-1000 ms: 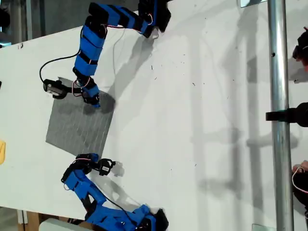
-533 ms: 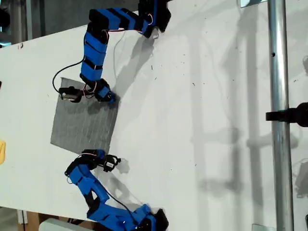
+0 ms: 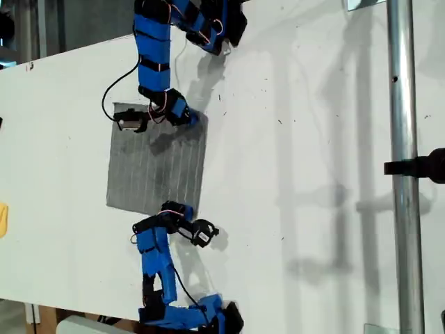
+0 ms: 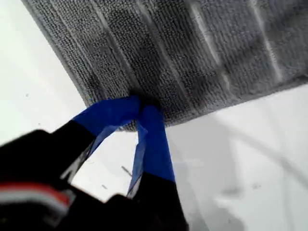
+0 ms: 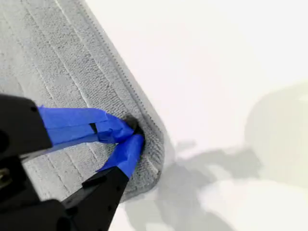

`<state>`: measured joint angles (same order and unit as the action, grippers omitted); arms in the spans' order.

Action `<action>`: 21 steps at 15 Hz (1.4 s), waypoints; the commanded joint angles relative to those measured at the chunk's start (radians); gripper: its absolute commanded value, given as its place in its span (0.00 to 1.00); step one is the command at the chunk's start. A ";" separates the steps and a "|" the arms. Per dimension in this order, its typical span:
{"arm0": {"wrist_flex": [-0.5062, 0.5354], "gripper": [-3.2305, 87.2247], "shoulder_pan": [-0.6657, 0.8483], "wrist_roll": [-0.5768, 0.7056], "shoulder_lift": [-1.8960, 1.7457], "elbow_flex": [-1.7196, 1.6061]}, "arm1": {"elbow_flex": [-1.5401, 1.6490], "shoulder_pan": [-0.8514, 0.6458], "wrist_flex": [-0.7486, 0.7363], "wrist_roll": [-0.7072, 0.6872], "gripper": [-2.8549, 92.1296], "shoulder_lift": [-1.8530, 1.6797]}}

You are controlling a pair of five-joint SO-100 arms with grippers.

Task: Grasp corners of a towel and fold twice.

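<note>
A grey towel lies flat and unfolded on a white table, my first gripper and second gripper each pinched closed on a corner, both folds still undone.

1 towel, 2 blue arms w/ 1 tool each, 1 small yellow item, 1 metal pole, 1 tabletop.

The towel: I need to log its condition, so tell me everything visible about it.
The towel is a thin grey ribbed cloth, roughly square, lying flat on the white table. My first gripper and my second gripper are each shut on a corner along its edge toward the exterior view's right.
</note>
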<state>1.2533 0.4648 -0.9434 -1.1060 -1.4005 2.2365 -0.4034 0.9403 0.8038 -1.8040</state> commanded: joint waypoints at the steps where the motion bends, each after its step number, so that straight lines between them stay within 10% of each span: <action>1: -0.107 0.03 -0.084 -0.107 -0.330 -0.373 | 0.074 0.103 0.064 0.095 0.03 -0.259; 13: 0.098 0.03 -0.089 0.048 -1.236 -0.390 | 0.032 0.037 0.308 0.092 0.03 -0.960; 17: 0.314 0.03 -0.091 -0.126 -1.618 -0.515 | -0.037 0.110 0.538 0.202 0.03 -1.210; 21: 0.298 0.03 -0.192 -0.348 -2.036 -0.739 | -0.146 0.169 0.707 0.288 0.03 -1.266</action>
<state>1.5493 0.2899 -1.2272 -3.0020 -2.0831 2.1568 -0.2393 1.6306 1.0738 -3.0557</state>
